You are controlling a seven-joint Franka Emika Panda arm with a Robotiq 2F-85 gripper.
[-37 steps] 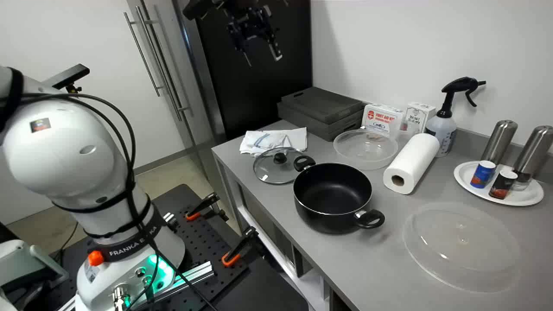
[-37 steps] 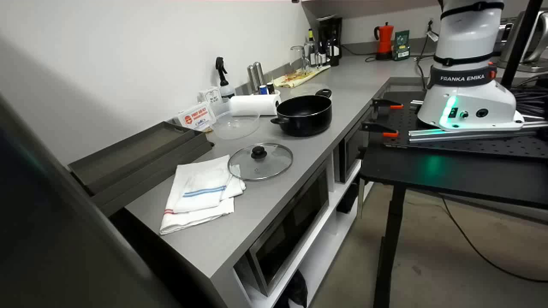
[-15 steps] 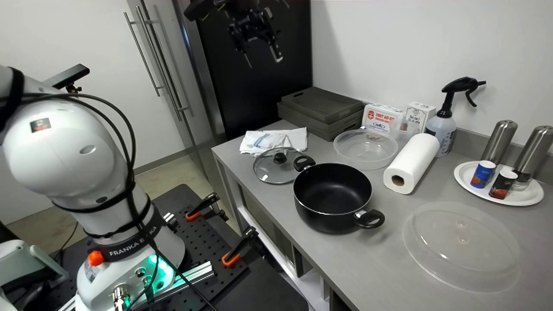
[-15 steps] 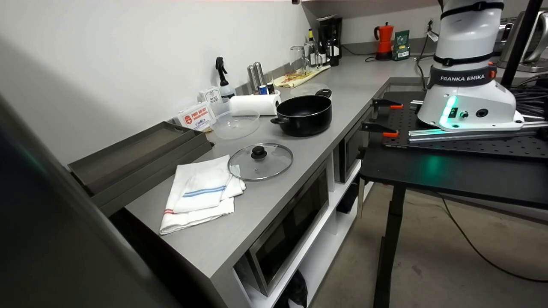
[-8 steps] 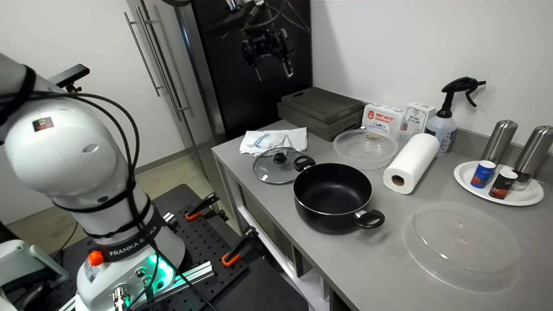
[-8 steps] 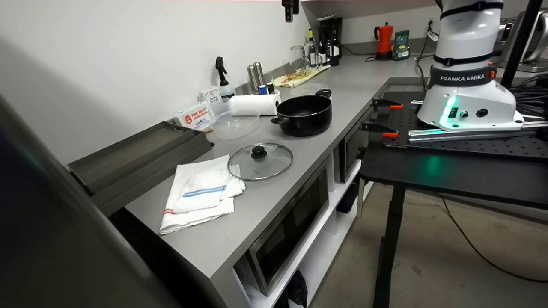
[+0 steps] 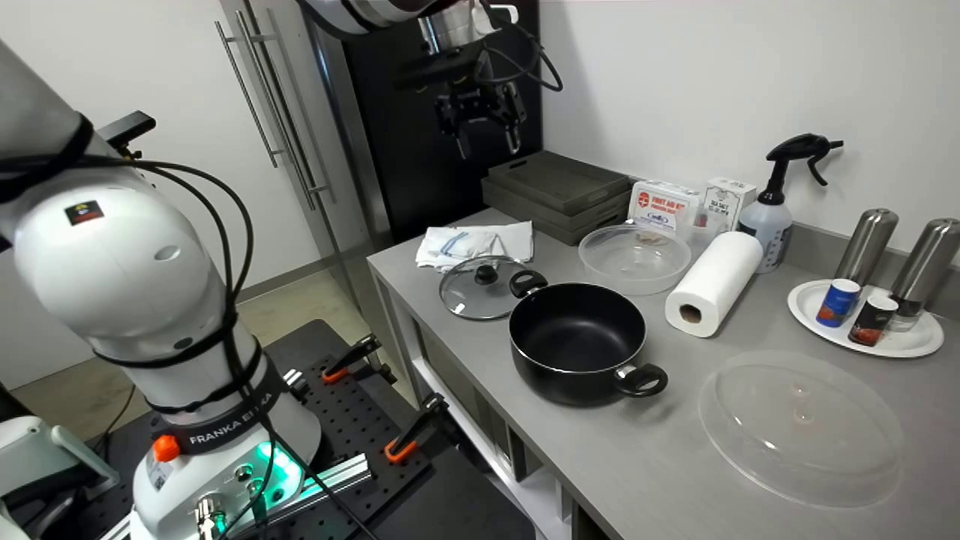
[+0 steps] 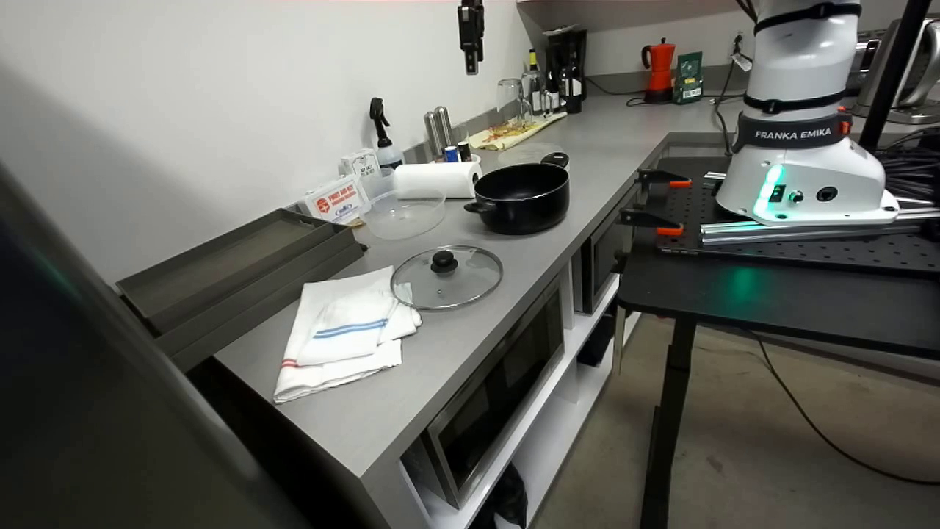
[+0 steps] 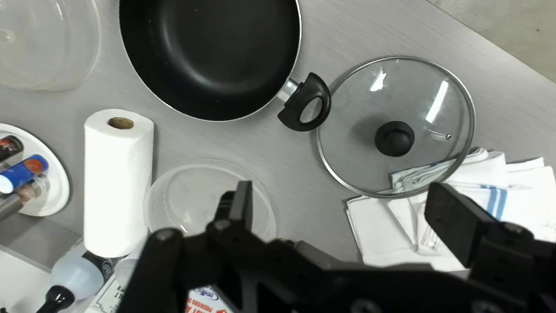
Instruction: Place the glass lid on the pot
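Note:
The glass lid lies on the counter, knob up, its edge overlapping the folded towel; it also shows in an exterior view and the wrist view. The black pot stands uncovered beside it, one handle close to the lid's rim; it also shows in an exterior view and, partly cut off, in the wrist view. My gripper is open and empty, high above the counter's far end; it also shows in an exterior view. In the wrist view its fingers are wide apart.
A folded white towel lies by the lid. Stacked grey trays, a clear plastic bowl, a paper towel roll and a spray bottle stand along the wall. A large clear disc and a white plate lie beyond the pot.
After staying still at first, my gripper has come down and moved toward the wall side, now visible in both exterior views. It stays open. The lid and pot have not moved.

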